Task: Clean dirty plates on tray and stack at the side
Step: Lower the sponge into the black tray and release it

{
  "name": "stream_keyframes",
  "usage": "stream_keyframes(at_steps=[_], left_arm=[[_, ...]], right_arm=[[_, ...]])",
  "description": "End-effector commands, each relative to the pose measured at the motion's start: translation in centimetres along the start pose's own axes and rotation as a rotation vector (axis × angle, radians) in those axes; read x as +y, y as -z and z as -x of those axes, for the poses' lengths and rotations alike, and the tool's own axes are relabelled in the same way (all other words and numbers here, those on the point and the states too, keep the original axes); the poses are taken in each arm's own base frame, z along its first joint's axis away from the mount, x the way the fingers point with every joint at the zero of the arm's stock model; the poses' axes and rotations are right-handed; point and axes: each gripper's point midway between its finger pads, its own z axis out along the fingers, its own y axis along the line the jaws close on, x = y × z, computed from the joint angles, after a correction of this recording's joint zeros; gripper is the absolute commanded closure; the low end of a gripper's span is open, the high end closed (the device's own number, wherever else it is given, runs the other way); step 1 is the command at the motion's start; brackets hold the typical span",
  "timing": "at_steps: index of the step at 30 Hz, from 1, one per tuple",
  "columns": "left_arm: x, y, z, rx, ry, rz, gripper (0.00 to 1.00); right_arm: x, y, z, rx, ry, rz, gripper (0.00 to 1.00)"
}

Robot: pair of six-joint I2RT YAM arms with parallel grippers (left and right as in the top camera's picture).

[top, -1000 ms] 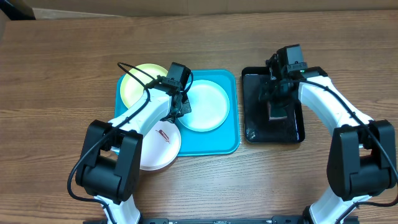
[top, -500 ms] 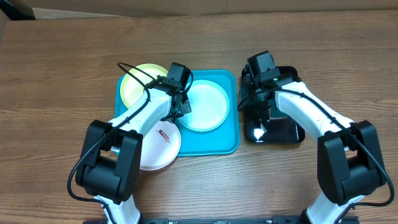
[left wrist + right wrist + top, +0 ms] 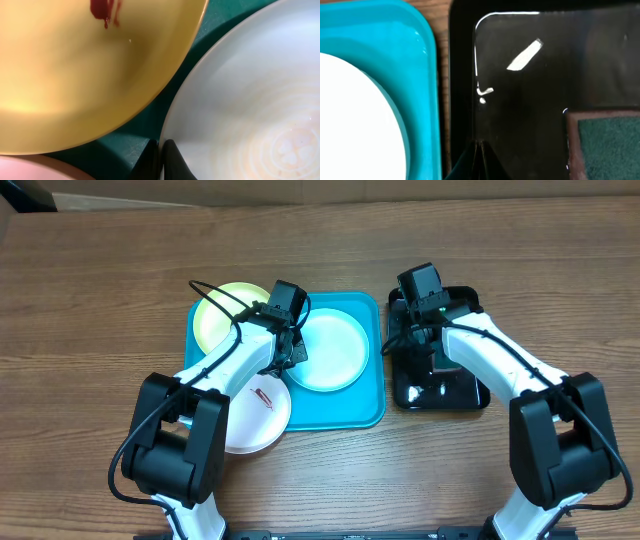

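The turquoise tray (image 3: 340, 412) holds a yellow-green plate (image 3: 222, 315) at its back left and a pale blue plate (image 3: 335, 350) on its right. A white plate (image 3: 258, 418) with a red smudge overlaps the tray's front left corner. My left gripper (image 3: 292, 352) is shut on the pale blue plate's left rim (image 3: 250, 100), fingertips (image 3: 161, 160) down at the tray floor (image 3: 130, 145). The yellow-green plate (image 3: 75, 75) carries a red smudge. My right gripper (image 3: 402, 355) is shut and empty (image 3: 480, 160), low over the black tray's left edge.
A glossy black tray (image 3: 450, 395) stands right of the turquoise tray. A green sponge with a brown edge (image 3: 605, 145) lies in it, right of my right fingers. The turquoise tray's rim (image 3: 420, 60) and the pale blue plate (image 3: 355, 125) are close on the left.
My right gripper moved left from over the sponge to the black tray's left edge, then stayed still. The left arm and the plates have not moved.
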Motion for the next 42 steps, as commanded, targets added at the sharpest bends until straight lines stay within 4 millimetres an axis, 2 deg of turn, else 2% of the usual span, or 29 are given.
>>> stream_keyframes(at_steps=[1,7,16,26,32,36,42], left_arm=[[0.5,0.0,0.2,-0.012,-0.009,0.018,0.96],[0.5,0.0,0.2,-0.012,-0.009,0.018,0.96],[0.6,0.0,0.1,-0.01,-0.009,0.02,0.96],[0.6,0.0,0.1,-0.01,-0.009,0.02,0.96],[0.6,0.0,0.1,-0.01,-0.009,0.02,0.96],[0.6,0.0,0.1,-0.01,-0.009,0.02,0.96],[0.6,0.0,0.1,-0.01,-0.009,0.02,0.96]], right_arm=[[-0.1,-0.7,-0.8,0.023,-0.022,0.0,0.96],[-0.6,-1.5,-1.8,0.041,-0.076,-0.009,0.96],[0.5,-3.4,-2.6,0.078,-0.08,0.056,0.96],[2.6,-3.0,-3.2,0.125,-0.082,0.177,0.96],[2.8,-3.0,-3.2,0.129,-0.082,0.189,0.96],[3.1,-2.7,-2.7,0.117,-0.081,0.194,0.96],[3.2,-1.2,-1.1,0.07,-0.077,0.183,0.96]])
